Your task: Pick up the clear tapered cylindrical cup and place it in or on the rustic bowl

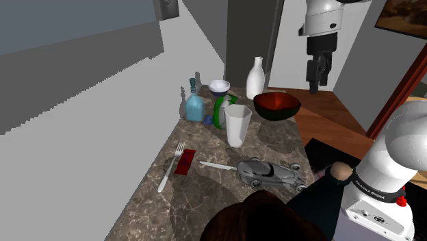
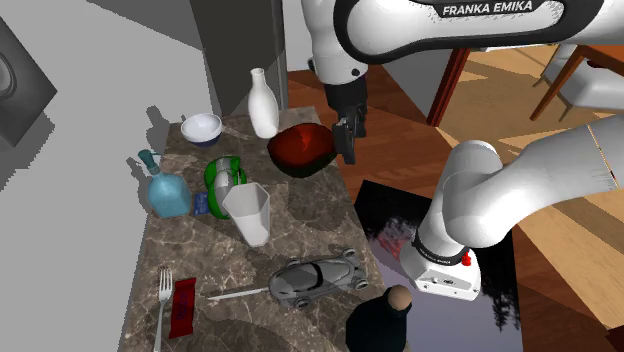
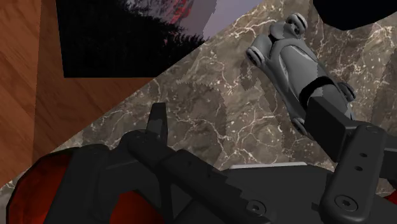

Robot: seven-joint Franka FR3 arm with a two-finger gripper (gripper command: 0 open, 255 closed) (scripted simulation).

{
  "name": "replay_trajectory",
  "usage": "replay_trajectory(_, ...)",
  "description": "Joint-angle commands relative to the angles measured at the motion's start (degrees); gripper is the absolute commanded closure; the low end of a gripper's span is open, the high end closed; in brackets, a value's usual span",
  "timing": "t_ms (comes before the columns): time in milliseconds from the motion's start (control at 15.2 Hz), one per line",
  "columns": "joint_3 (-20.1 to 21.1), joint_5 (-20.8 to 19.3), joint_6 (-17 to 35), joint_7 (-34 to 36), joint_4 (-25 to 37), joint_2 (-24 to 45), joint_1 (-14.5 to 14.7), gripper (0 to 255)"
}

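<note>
Marbled counter (image 1: 140, 205), shoulder view, left to right: fork (image 1: 171, 164), red packet (image 1: 185, 162), blue bottle (image 1: 195, 106). Next, pale see-through cup (image 1: 237, 125) — upright on counter, just beside green object (image 1: 221, 111), near but apart from dark bowl (image 1: 276, 105) with red inside. Grey toy car (image 1: 270, 173) lower down, toward stand. Far right, black gripper (image 1: 316, 83) hanging above counter beside bowl — fingers (image 3: 156, 121) spread apart, nothing between.

Clear tapered cup (image 1: 238, 124) upright on counter, near dark red-lined bowl (image 1: 276, 105).
</note>
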Motion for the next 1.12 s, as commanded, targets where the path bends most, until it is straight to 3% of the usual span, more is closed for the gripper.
replay_trajectory(0, 0.0, 0.0, 0.0, 0.0, 0.0, 0.0, 0.0, 0)
replay_trajectory(528, 1.4, 2.9, 18.0, -0.6, -0.3, 11.5, 1.6, 0)
replay_trajectory(1056, 2.8, 5.3, 33.4, -1.6, 4.4, 25.4, 3.2, 0)
